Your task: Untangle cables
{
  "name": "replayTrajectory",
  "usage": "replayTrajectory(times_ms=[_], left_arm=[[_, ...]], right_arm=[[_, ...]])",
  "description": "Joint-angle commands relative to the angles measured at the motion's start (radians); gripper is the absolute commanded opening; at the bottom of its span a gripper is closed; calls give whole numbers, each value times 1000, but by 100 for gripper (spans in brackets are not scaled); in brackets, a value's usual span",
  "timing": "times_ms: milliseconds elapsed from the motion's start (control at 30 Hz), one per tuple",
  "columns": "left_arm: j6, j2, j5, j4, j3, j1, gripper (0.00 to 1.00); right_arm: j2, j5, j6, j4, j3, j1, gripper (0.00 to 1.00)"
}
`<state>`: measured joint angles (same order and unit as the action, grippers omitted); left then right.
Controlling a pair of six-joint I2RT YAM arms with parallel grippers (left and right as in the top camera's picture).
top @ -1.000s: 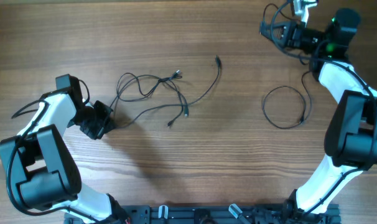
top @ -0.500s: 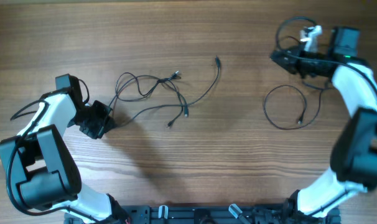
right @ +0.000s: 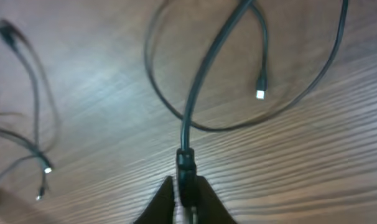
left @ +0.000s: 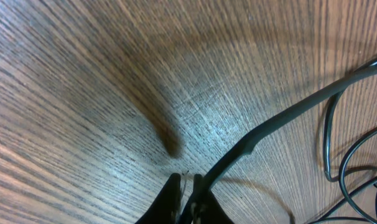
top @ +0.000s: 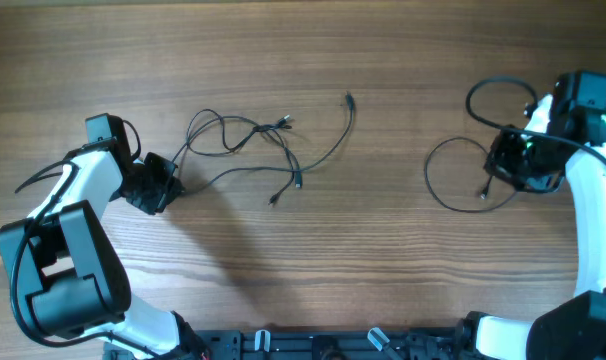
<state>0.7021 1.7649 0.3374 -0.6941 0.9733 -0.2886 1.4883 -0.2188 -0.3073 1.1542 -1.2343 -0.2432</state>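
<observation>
L gripper (left: pixel 187 183): fingertips pressed together w/ a thin black strand (left: pixel 288 117) pinched btwn them, low over the wooden table (top: pixel 303 280). From the tips the strand runs out ahead and off to one side, w/ a slight kink just past the grip. Further out on that side more thin black loops cross each other. Overhead shows the strand leading away from the L gripper into the cable tangle (top: pixel 283 123), which lies near it toward table centre. The tangle is several loose loops w/ a knot of small plugs on its far side and two plug ends trailing on the near side. One long tail curves on beyond, ending in a plug well apart from the gripper.

R gripper (right: pixel 183 186): fingers close in on both sides of a dark plug body, nipping it as far as the wrist view shows. This is one end of the loop cable (top: pixel 426 172). It rises ahead of the tips, arcs round and back, and its free plug hangs inside the ring, not touching the fingers. The ring lies flat on the table just beside the R gripper, on the side facing the tangle and well apart from it.
</observation>
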Motion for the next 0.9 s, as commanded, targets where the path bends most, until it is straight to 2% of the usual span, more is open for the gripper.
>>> replayTrajectory(times_ms=[0, 67, 100, 133, 200, 300, 433, 600, 767, 867], left_arm=[[17, -16, -6, 2, 1, 4, 8], [17, -16, -6, -5, 1, 4, 9], [18, -16, -6, -9, 1, 4, 9], [18, -16, -5, -13, 1, 4, 8], [17, -16, -6, -21, 1, 7, 9], [17, -16, -6, -24, 1, 19, 11], [17, -16, -6, -24, 1, 34, 15], [17, -16, -6, -17, 1, 51, 17], [17, -16, -6, 17, 1, 66, 18], [17, -16, -6, 64, 1, 76, 31]], right_arm=[[13, -12, -35, -53, 101, 29, 41], [13, -88, 9, -114, 162, 50, 49], [13, -122, 49, -137, 186, 61, 58], [13, -149, 84, -157, 208, 73, 74], [13, -155, 136, -177, 238, 93, 100], [13, -62, 131, -196, 244, 93, 100], [13, 236, -155, -207, 243, 80, 100], [13, 488, -371, -208, 244, 56, 100], [13, 518, -378, -214, 245, 31, 100], [13, 517, -356, -248, 246, 8, 100]])
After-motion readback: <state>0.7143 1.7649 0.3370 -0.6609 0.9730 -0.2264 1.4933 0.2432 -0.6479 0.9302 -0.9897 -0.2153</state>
